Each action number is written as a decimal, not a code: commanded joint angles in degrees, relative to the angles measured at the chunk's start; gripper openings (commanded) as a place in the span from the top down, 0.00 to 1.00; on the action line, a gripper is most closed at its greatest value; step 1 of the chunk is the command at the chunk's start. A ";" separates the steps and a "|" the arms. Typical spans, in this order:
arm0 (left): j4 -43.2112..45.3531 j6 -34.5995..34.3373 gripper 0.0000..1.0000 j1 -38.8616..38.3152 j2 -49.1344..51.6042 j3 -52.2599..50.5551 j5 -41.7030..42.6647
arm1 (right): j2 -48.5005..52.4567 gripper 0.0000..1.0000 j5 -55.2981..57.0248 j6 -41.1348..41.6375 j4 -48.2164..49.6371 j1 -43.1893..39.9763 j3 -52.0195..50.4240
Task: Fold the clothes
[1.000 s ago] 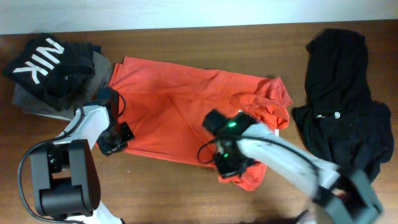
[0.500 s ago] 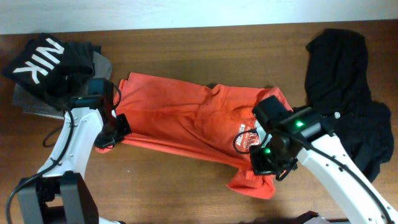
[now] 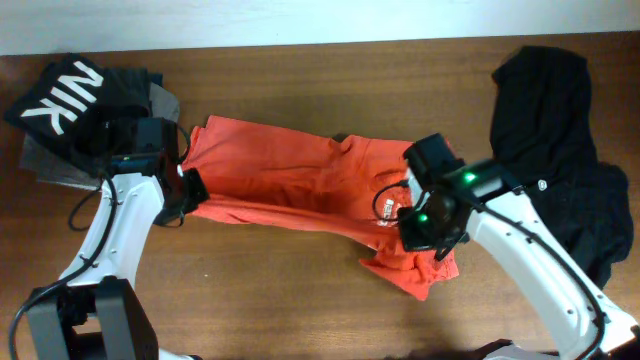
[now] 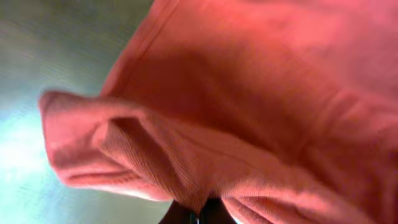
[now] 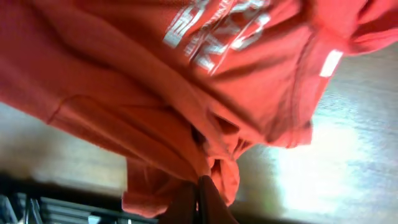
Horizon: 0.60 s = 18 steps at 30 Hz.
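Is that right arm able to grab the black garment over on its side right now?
Probably not yet: the right gripper is shut on the red-orange T-shirt. The black garment lies close beside it with nothing in between, so after letting go it likely could.

Red-orange T-shirt [image 3: 270, 175] lettered white, black garment [image 3: 545, 110], brown table [image 3: 300, 80]

Place: this is looking like a robotics lab bench rather than a home.
Arms: a white-and-black left arm [image 3: 120, 225] and right arm [image 3: 530, 270] are reaching in from the near edge, and a green light [image 3: 466, 180] is glowing on the right one.
Surface: a bare wooden table [image 3: 300, 80] is running up to a pale wall [image 3: 300, 20].
Laundry: a red-orange T-shirt [image 3: 280, 180] is held up by both grippers, a black garment [image 3: 550, 130] is lying loose on the wood and a "NIK" top [image 3: 70, 95] on a grey pile.
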 commanded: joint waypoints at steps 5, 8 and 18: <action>9.70 0.92 0.99 -0.26 -0.50 3.04 -6.54 | -0.04 0.96 8.02 -5.18 1.20 -12.79 -0.59; 14.47 0.92 0.99 -2.16 -0.48 3.06 -6.54 | 1.53 0.96 6.29 -7.13 3.98 -15.30 -0.59; 29.64 2.21 0.99 -8.22 1.22 3.04 -6.80 | 12.72 0.96 6.12 -10.08 17.53 -17.66 -0.57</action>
